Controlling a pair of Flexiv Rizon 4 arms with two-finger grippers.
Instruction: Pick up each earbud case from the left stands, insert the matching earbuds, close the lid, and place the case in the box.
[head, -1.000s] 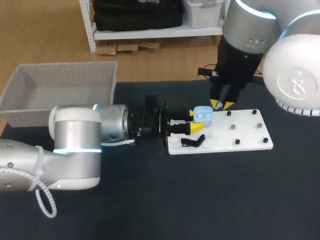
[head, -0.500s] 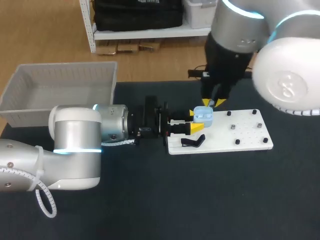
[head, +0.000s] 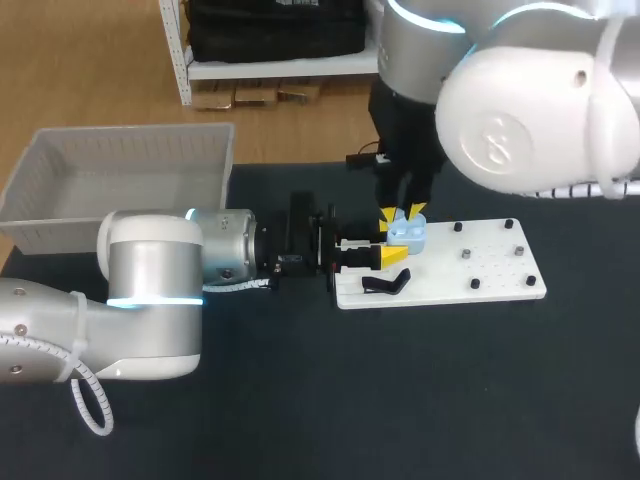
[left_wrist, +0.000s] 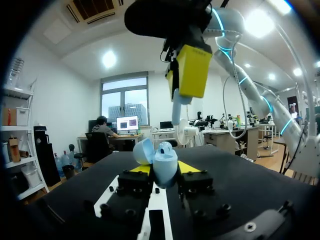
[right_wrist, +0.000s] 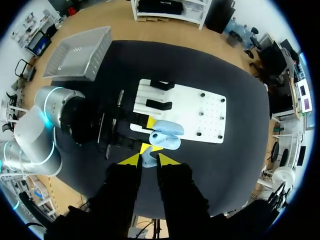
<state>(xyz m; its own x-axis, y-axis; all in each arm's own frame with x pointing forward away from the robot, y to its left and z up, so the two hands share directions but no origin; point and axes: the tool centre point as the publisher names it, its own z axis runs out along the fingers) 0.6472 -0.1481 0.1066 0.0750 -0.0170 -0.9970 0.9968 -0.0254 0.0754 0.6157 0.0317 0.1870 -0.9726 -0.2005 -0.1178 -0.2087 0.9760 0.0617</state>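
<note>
Head view: right gripper (head: 402, 212) has shifted left and now hangs just above the open case (head: 408, 234), fingers pinching an earbud (right_wrist: 148, 160). Left gripper (left_wrist: 164, 169) clamps the case at the board's (head: 490, 272) left end.

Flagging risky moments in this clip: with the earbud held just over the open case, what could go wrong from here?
1. The earbud is pinched only at the right gripper's tips; lowered off-centre over the case, it could slip out onto the white board.
2. The open lid stands beside the likely way down and could be knocked.
3. The left gripper clamps the case right there, so fingers may collide.
</note>
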